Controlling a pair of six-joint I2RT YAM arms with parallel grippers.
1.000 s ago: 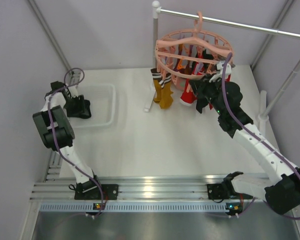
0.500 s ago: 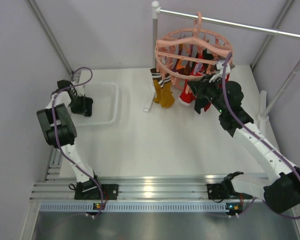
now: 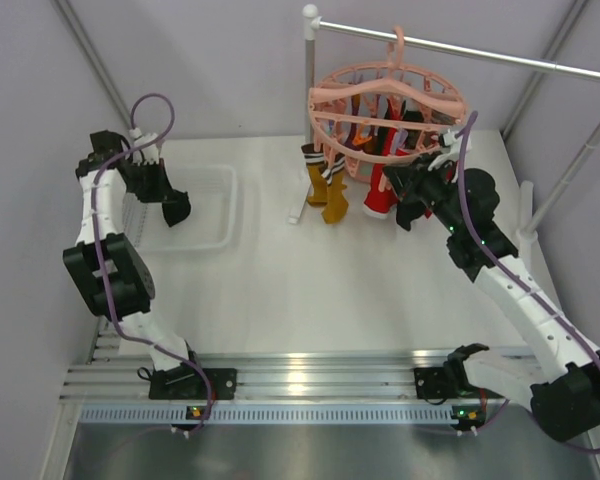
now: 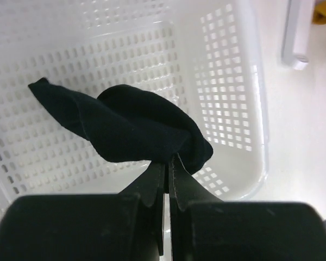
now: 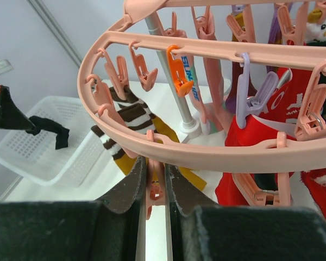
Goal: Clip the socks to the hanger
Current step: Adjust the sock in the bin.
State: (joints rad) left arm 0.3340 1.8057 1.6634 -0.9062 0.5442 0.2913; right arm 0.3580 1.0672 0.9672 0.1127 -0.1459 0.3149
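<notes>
Two claws engaged: left gripper [image 4: 167, 163] clamped on black sock [image 4: 136, 128] above white mesh basket [image 4: 228, 81]. From above, hanger [image 5: 217, 50] lies at 2 o'clock, where right gripper [image 5: 154, 179] pinches pink clip [image 5: 154, 191].

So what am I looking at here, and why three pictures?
These are two robot arms bolted to a table. One picture looks down from above, and the other two come from small cameras on each wrist. The left gripper pinches a black sock over a white basket. The right gripper is closed around a clip on the pink hanger. The hanger hangs from a rail, with red socks and yellow socks hanging from it.
</notes>
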